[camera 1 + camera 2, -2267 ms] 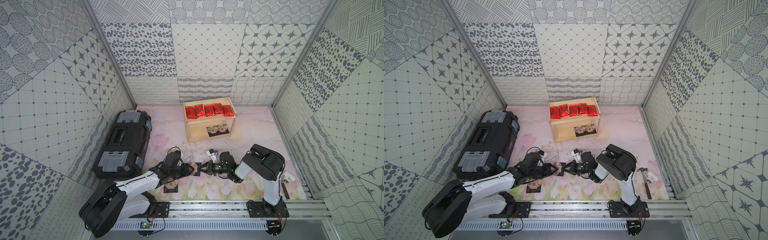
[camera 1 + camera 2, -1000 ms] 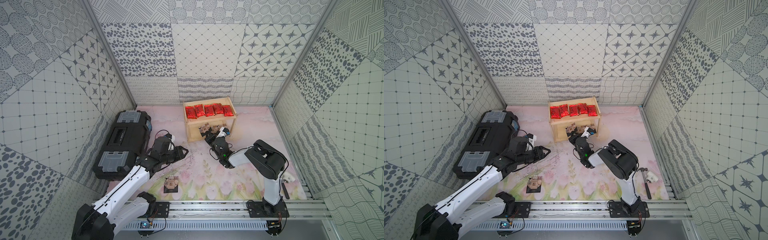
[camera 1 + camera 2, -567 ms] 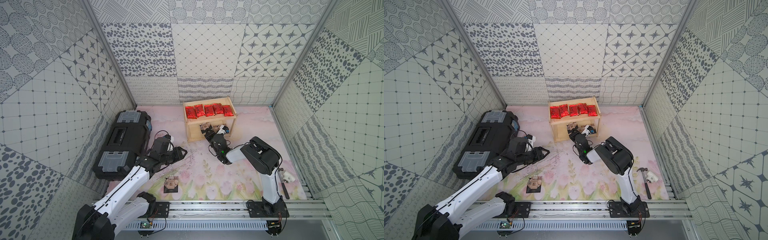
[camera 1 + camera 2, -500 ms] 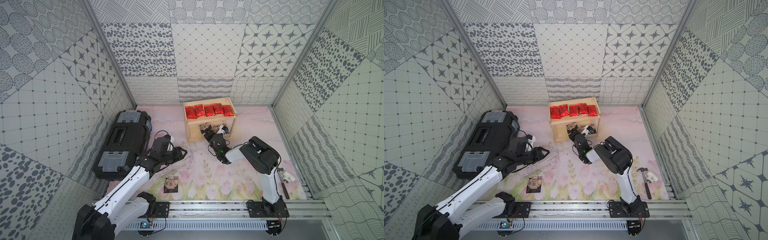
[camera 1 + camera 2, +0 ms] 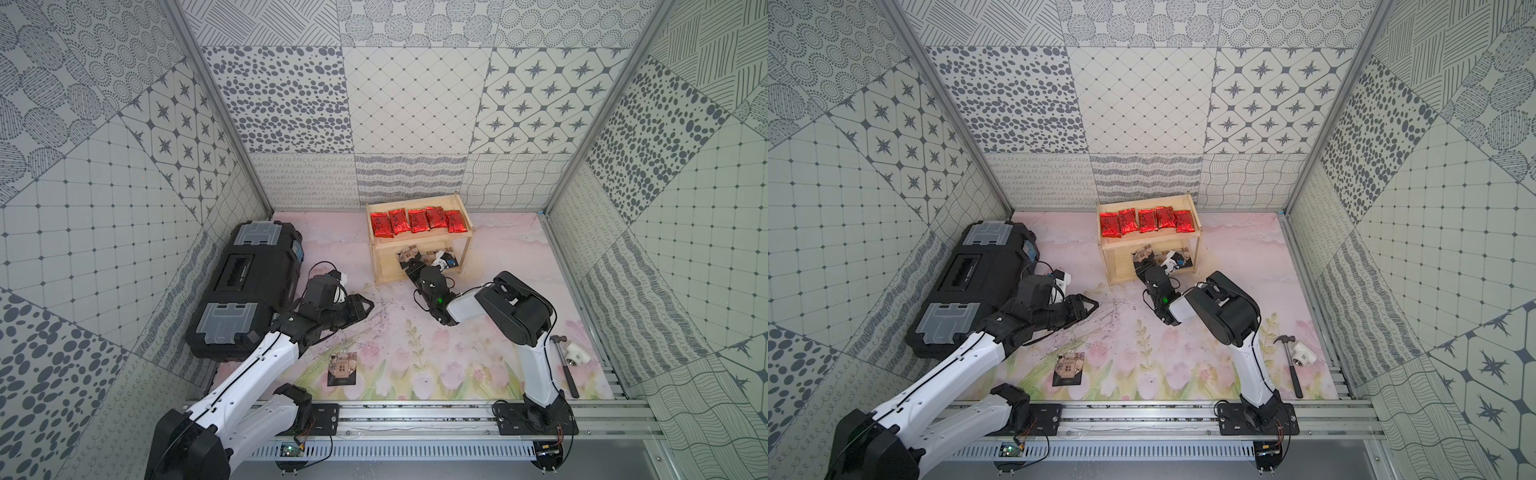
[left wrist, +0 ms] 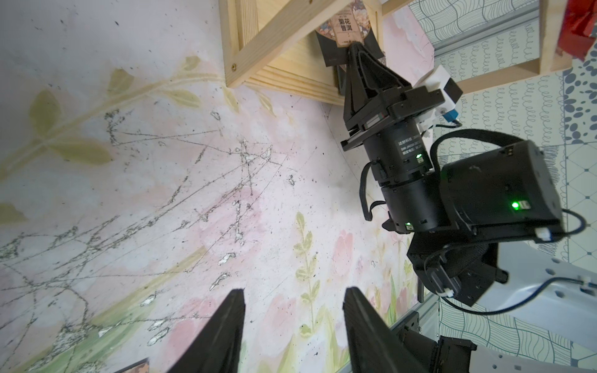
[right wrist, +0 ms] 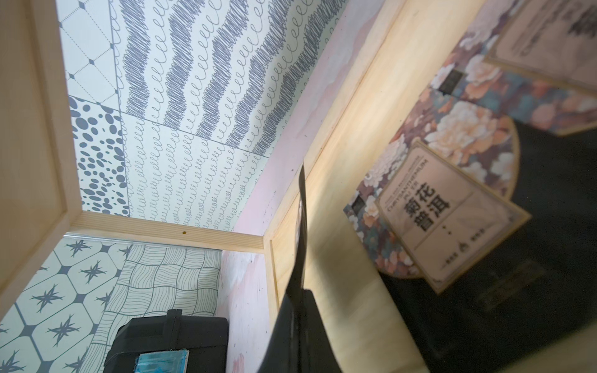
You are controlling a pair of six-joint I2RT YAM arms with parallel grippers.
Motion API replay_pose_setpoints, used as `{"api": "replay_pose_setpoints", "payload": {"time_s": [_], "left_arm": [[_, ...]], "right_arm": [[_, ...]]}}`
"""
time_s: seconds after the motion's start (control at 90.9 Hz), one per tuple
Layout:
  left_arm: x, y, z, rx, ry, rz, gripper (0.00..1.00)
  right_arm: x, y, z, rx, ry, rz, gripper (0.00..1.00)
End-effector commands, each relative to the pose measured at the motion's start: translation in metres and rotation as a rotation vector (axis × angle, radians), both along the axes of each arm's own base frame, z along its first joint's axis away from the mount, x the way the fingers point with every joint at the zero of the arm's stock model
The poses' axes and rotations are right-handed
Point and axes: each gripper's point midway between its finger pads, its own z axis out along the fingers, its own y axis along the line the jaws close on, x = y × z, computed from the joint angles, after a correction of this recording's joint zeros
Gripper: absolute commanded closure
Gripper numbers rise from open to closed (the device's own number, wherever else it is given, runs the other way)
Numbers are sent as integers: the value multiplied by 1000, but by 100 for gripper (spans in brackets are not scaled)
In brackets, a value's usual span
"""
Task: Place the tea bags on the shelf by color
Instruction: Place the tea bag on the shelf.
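Left wrist view: catches the right pincer (image 6: 353, 48), pressed together on the dark edge of a flat black square sachet with beige floral print (image 6: 347, 29), reaching into the lower tier of the small pale wooden two-tier shelf (image 6: 290, 77) at the far edge of the counter (image 5: 478, 340). Carried there from mid-counter, where both arms met moments earlier. Drawn back since toward the large black toolbox (image 5: 245, 286) along the left edge: the left pincer (image 6: 294, 292), spread and empty. Lined up already on the top tier: five shiny red foil sachets (image 5: 417, 220). Lying flat on the lower board beside the held one: two more black floral sachets (image 7: 452, 210). Points to a release next, black below red. Leaves one last black sachet (image 5: 342, 369) near the front edge, unsorted.
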Motion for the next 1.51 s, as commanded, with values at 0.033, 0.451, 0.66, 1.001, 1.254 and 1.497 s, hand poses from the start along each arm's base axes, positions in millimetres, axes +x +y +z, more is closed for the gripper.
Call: {"api": "replay_pose_setpoints", "payload": {"time_s": [0.033,0.451,0.66,1.001,1.254,1.497], "left_arm": [[-1,-1,2,-1,-20,-25,46],[-1,-1,3,-8,-26,-25,46],[0,-2,3,-20,-30,-25,46],[1,-2,3,-33,-31,-22,45],[0,-1,4,-37,-33,-23,46],[-1,-1,4,-37,-33,-22,46]], "right_arm": [[1,4,-8,-6,7,-11,96],[-4,12,-9,0,29,24,75],[-13,14,-4,-8,40,38,63],[-22,6,-5,-33,89,14,56],[-24,1,-19,-37,182,5,51],[-32,-2,-33,-30,350,-17,50]]}}
